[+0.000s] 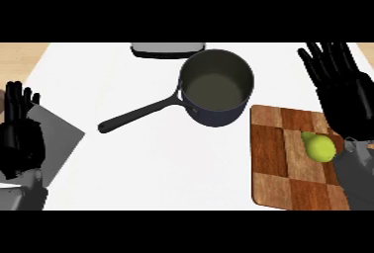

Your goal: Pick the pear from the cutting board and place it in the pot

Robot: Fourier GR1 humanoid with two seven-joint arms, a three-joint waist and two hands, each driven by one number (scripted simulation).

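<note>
Nearest on the right, the wooden cutting board lies flat on the white table, its checkered surface running off toward the right edge of the view. The pear rests on the right part of that board — green-yellow, lying on the wood, with the grey right forearm just beside it on the near right side. The right robot hand stretches away from the pear toward the far right, its black fingers straight and spread over the board's far right corner and the table beyond; it is released and grasps nothing, and its wrist end sits just beside the pear, though whether they touch cannot be told. At the near left edge of the view, the left robot hand shows with fingers up and relaxed, also released and grasping nothing, over a grey slab-like shape that lies on the table. Farther back, near the middle, stands the dark pot, upright and with nothing in it, just off the board's far left corner; its long black handle points toward the near left. Farthest of all, a grey tray-like object sits at the table's far edge — only its near part shows.
</note>
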